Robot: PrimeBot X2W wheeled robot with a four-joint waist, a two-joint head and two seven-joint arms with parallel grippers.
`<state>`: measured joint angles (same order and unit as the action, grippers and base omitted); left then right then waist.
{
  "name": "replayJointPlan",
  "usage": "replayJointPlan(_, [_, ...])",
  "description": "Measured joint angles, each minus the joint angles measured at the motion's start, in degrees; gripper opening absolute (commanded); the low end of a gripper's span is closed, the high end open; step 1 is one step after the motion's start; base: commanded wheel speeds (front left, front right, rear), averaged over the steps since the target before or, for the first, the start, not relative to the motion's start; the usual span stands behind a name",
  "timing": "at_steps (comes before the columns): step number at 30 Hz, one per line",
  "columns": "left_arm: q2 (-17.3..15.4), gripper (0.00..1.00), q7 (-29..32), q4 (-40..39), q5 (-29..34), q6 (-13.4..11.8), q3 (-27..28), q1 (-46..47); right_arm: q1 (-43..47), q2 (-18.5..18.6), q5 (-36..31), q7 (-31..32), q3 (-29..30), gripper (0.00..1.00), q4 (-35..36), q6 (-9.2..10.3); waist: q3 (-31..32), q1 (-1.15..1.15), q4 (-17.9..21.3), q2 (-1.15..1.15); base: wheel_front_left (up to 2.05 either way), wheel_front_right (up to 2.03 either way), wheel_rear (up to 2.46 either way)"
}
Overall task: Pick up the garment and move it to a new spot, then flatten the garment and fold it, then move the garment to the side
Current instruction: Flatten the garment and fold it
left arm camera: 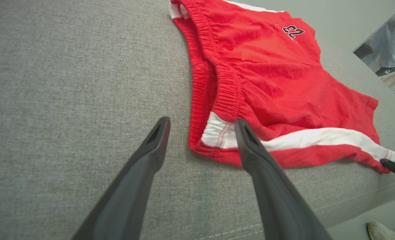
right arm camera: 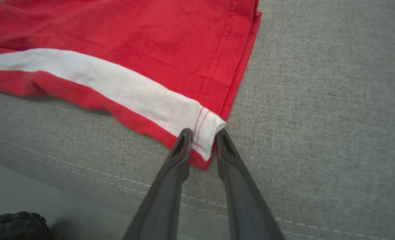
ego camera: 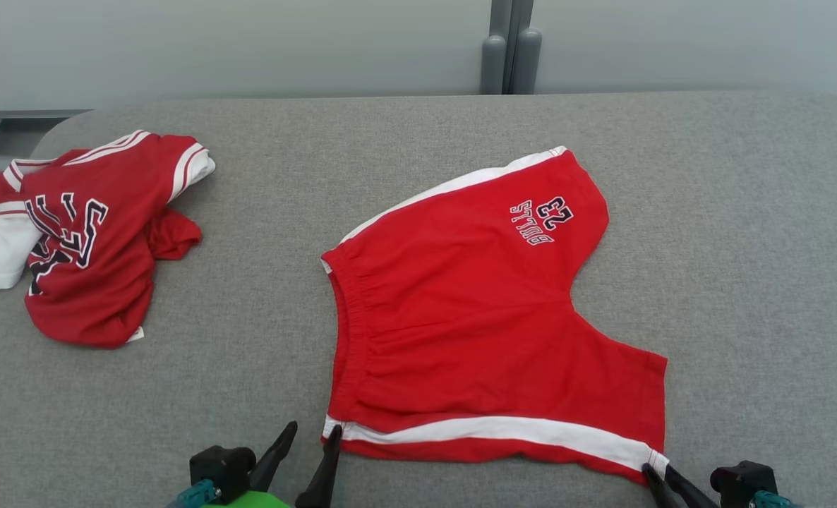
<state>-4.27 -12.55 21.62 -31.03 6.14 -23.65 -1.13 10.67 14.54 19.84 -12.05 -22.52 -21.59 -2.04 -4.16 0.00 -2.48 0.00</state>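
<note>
The red shorts [ego camera: 475,317] lay spread flat on the grey table [ego camera: 263,367], toward its near edge, waistband [left arm camera: 224,83] to the robot's left and both legs pointing right, with the number print upside down on the far leg. A white stripe [right arm camera: 94,80] ran along the near side seam. The left gripper [ego camera: 313,427] stood at the near waistband corner with its jaws wide apart and nothing between them; one finger lay over the stripe's end, though whether it touched the cloth or hung just above it was hard to tell. The right gripper [right arm camera: 203,132] had its jaws drawn close together on the near hem corner, the white end of the stripe pinched between the fingertips. A crumpled red jersey [ego camera: 94,268] sat well apart at the table's far left.
</note>
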Motion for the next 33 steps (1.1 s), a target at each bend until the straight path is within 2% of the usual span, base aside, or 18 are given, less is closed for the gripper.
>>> replayJointPlan(3, [0.0,1.0,1.2,0.6,-0.1,0.1,-0.5,0.0,-0.4,0.0,0.3,0.1,-0.1,0.12,-0.9,-0.47,0.0,0.0,-0.2,0.0,0.0,0.0,0.0])
replayJointPlan(25, [-0.1,1.0,2.4,3.7,-1.1,0.7,-2.9,2.7,-3.3,-0.1,0.4,-0.3,0.1,0.13,-2.8,-0.99,-1.1,0.0,0.6,0.0,0.0,0.0,0.0])
replayJointPlan(27, [-0.1,0.79,2.4,3.9,-1.1,0.7,-3.1,2.7,-3.4,-0.2,0.4,-0.4,0.1,0.13,-3.0,-0.99,-1.2,0.0,0.7,0.0,0.0,0.0,0.0])
replayJointPlan(28, [-0.1,0.73,2.4,3.9,-1.1,0.7,-3.3,2.8,-3.4,-0.2,0.4,-0.5,0.1,0.14,-3.0,-1.0,-1.2,0.0,0.7,0.0,0.0,0.0,0.0])
replayJointPlan(31, [-0.1,0.67,2.4,4.1,-1.2,0.7,-3.8,3.0,-3.6,-0.3,0.4,-0.5,0.1,0.14,-3.3,-1.43,-1.2,0.0,0.8,0.0,0.0,0.0,0.0])
replayJointPlan(32, [-0.1,0.61,2.4,4.3,-1.2,0.7,-3.9,3.0,-3.7,-0.3,0.4,-0.5,0.1,0.13,-3.4,-1.46,-1.2,0.0,0.8,0.0,0.0,0.0,0.0])
replayJointPlan(33, [-0.1,0.48,2.4,4.4,-1.2,0.7,-4.1,3.0,-3.8,-0.3,0.4,-0.5,0.1,0.13,-3.5,-1.47,-1.2,0.0,0.8,0.0,0.0,0.0,0.0])
